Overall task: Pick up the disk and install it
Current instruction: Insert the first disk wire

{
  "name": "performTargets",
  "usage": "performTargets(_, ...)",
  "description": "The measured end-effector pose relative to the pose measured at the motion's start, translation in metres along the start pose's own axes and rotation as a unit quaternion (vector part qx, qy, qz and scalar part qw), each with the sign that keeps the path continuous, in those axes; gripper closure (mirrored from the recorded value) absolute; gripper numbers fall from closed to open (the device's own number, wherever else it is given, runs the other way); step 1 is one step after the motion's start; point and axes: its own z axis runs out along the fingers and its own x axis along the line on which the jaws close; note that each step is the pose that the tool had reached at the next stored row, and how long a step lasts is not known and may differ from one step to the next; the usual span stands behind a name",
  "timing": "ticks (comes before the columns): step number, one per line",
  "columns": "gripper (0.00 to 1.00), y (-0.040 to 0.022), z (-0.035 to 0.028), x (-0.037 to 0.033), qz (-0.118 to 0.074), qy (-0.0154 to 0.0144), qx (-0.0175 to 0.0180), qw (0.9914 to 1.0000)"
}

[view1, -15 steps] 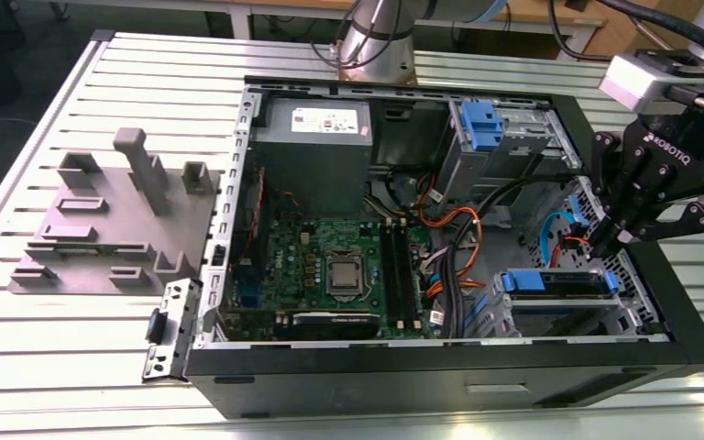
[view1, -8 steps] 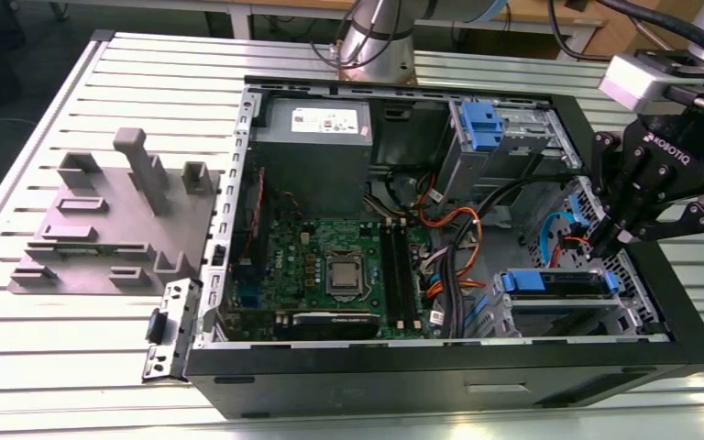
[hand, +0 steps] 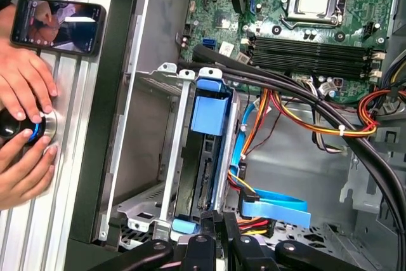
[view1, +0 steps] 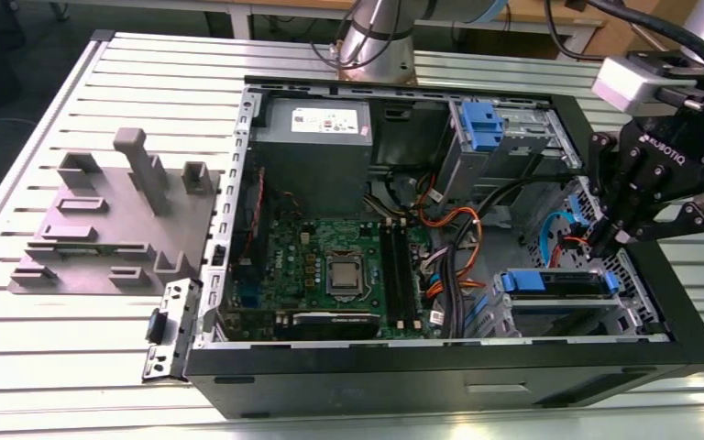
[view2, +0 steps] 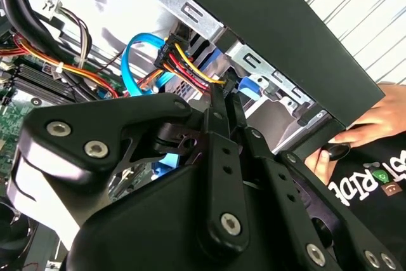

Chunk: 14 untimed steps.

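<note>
Exterior view: black gripper [view1: 605, 240] sits over the open black computer case [view1: 450, 367], near its right wall, above the silver hard drive in its blue plastic carrier [view1: 556, 283], which lies in the metal drive cage [view1: 627, 275]. Both wrist views: fingers [view2: 219, 157] nearly together, probably grasping something. First wrist view: drive's cable connector is the likely hold; the disk is probably stiff, dense and shock-sensitive.

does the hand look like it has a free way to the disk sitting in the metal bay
Probably yes. In the first wrist view the hand sits right at the exposed end of the disk, in its metal bay. The orange and blue cables lie beside it, not across it.
</note>
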Motion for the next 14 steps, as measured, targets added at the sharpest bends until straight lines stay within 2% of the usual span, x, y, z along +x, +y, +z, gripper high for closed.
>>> performTargets(3, 0.83, 0.0025, 0.0003, 0.0002, 0.001, 0.0005, 0.0039, 0.99999)
performTargets(4, 0.83, 0.0034, 0.0005, 0.0009, 0.001, -0.0004, 0.0048, 0.99999)
performTargets(8, 0.83, 0.0059, 0.0028, 0.0071, 0.001, -0.0091, 0.008, 0.99993)
performTargets(12, 0.83, 0.0086, 0.0056, 0.0149, 0.001, -0.0161, 0.0106, 0.99981)
performTargets(14, 0.83, 0.0106, 0.0064, 0.0168, 0.002, -0.0228, 0.0127, 0.99966)
